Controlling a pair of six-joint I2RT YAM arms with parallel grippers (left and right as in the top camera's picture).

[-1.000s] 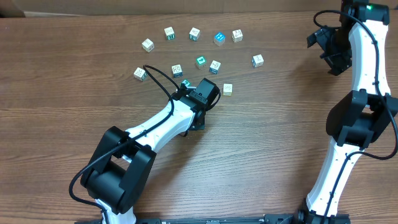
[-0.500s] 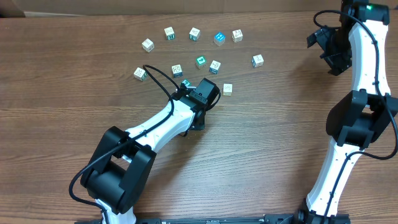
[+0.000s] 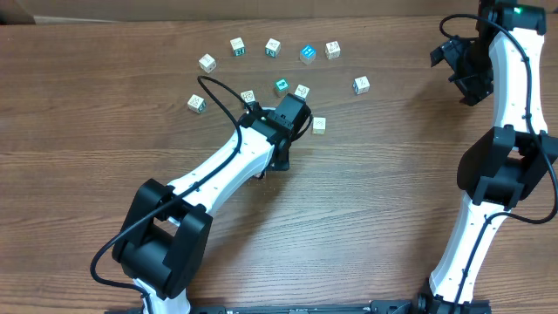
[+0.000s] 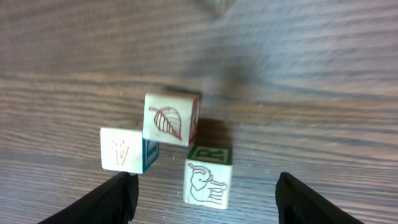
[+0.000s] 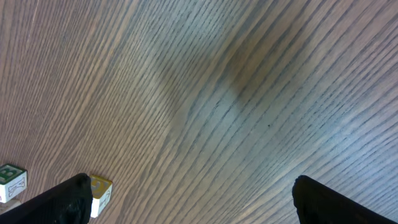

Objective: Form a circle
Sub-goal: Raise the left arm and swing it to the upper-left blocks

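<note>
Gaping left claw (image 4: 208, 204) — clear of cubes (image 4: 171, 118)

- On the table (image 3: 392, 174), a cluster (image 4: 186, 134) of three cubes sits just ahead of the left jaws.
- Its near cube (image 4: 208, 177) lies in line with the gap between the jaws, clear of both.
- The second cube (image 4: 171, 118) stands right behind the near one; the third cube (image 4: 121, 149) is close against the second's left side.
- From overhead, a pair of cubes (image 3: 282, 85) lies side by side just beyond the jaws.
- A single cube (image 3: 319, 125) lies just right of the jaws.
- An outlying cube (image 3: 196, 103) lies well left of the jaws.
- An arc of five cubes (image 3: 273, 47) runs farther beyond the jaws.
- A lone cube (image 3: 361, 85) lies beyond the jaws, to the right.
- The right arm (image 3: 510, 113) stands well right of the jaws.
</note>
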